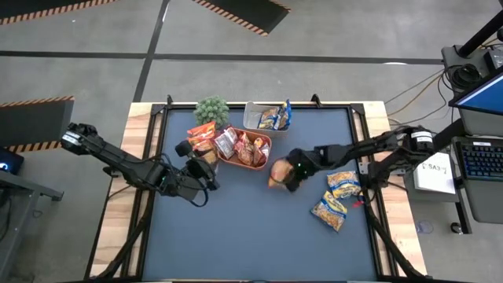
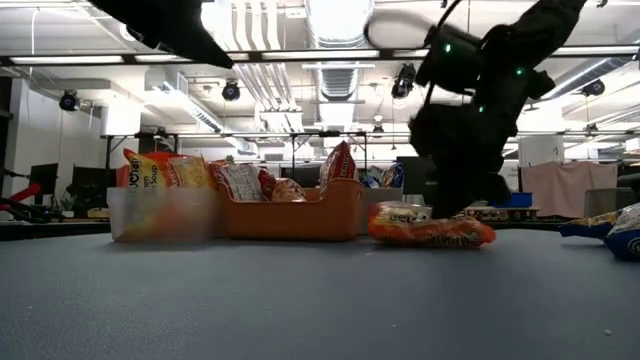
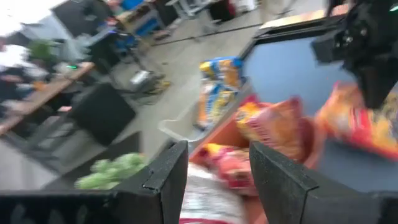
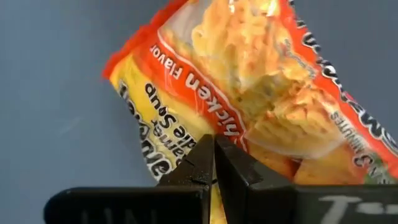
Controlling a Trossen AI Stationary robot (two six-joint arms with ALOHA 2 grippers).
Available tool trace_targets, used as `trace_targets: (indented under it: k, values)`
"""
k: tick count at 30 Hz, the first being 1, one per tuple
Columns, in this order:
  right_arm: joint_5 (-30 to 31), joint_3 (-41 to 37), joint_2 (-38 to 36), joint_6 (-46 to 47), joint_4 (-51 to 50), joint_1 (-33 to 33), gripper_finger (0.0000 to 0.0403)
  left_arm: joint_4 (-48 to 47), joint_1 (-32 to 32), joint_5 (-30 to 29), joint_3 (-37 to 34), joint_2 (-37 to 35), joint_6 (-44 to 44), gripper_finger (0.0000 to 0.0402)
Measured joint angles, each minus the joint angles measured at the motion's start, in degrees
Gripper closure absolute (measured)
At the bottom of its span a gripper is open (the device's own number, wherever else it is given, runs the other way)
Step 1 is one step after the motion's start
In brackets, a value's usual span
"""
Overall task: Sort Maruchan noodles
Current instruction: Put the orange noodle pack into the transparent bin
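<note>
High view is showing the right gripper (image 1: 284, 177) closed over the middle of an orange noodle packet (image 1: 277, 171), just beside the orange tray (image 1: 259, 163). Its fingers are on the wrapper's face, and the packet is lying on the table below the claw. The left gripper (image 1: 206, 167) is moving on the tray's other side, its fingers partly apart and holding nothing. Several red and orange packets (image 1: 236, 145) are already standing in the tray, and blue-and-yellow ones (image 1: 273, 118) in the clear tub (image 1: 253, 115) beyond it. Two blue-and-yellow packets (image 1: 336, 198) are lying behind the right claw — these, and the one under it, probably remain to sort.
</note>
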Motion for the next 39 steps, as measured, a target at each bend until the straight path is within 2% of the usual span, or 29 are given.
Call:
trace_targets:
  k: [2, 5, 10, 15, 19, 24, 30, 39]
  values:
    - [-4.4, 0.4, 0.1, -3.4, 5.0, 2.0, 0.0394, 2.3, 0.0, 3.4, 0.0, 0.2, 0.0, 0.0246]
    - [-6.4, 3.0, 0.2, -10.1, 8.6, 5.0, 0.0394, 5.8, 0.0, 10.5, 0.0, 0.7, 0.2, 0.0246]
    - [-6.3, 8.1, -0.2, -14.8, 2.1, 9.0, 0.0394, 11.2, -0.4, 23.2, 0.0, 3.1, 0.2, 0.0247]
    - [-6.1, 9.4, -0.7, -12.3, -3.6, 14.0, 0.0394, 15.8, -1.6, 29.3, 0.1, 7.8, 0.4, 0.0255]
    - [-6.1, 7.9, -1.2, -9.0, -3.7, 18.4, 0.0394, 16.6, -2.2, 31.6, 1.9, 12.9, -2.7, 0.0261]
    - [1.9, 6.2, -1.1, -3.7, -3.6, 22.1, 0.0394, 17.2, -2.7, 32.6, 5.4, 21.5, -5.2, 0.0271]
    - [9.0, 5.5, -1.3, 0.1, -4.3, 22.4, 0.0394, 19.6, -2.5, 31.4, 11.5, 32.9, -2.1, 0.0282]
    - [10.6, 5.6, -1.3, 1.8, -7.4, 22.1, 0.0392, 19.7, 1.1, 27.0, 16.4, 41.6, -0.2, 0.0304]
